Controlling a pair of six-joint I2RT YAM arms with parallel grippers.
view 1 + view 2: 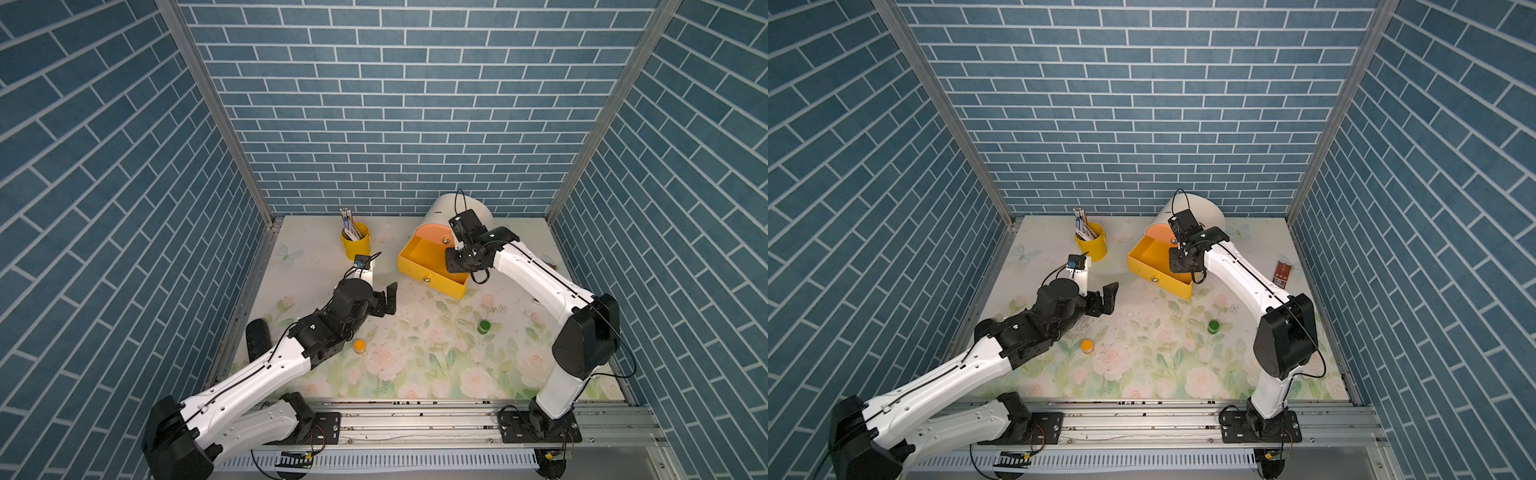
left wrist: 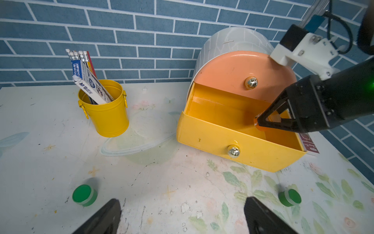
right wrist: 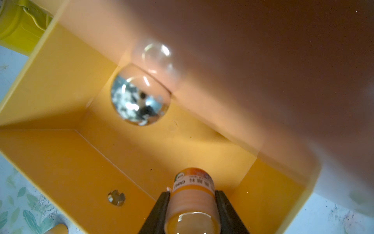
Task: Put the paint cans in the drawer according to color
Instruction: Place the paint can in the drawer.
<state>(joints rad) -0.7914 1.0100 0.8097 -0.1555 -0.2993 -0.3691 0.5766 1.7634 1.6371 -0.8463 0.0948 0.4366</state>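
The drawer chest (image 1: 461, 208) is white and round-topped, at the back right. Its peach front (image 2: 232, 66) is closed and its yellow drawer (image 2: 232, 137) is pulled out. My right gripper (image 2: 261, 123) reaches down into the yellow drawer, shut on an orange paint can (image 3: 192, 182) held just above the drawer floor. A second orange can (image 1: 359, 345) stands beside my left forearm. A green can (image 1: 483, 327) stands mid-table, and another green can (image 2: 84, 195) shows in the left wrist view. My left gripper (image 1: 384, 301) hovers open over the table, holding nothing.
A yellow pencil cup (image 1: 355, 245) stands at the back, left of the chest. A small red-brown box (image 1: 1282, 272) lies at the right edge, behind my right arm. Blue brick walls close in three sides, and a metal rail (image 1: 415, 419) runs along the front.
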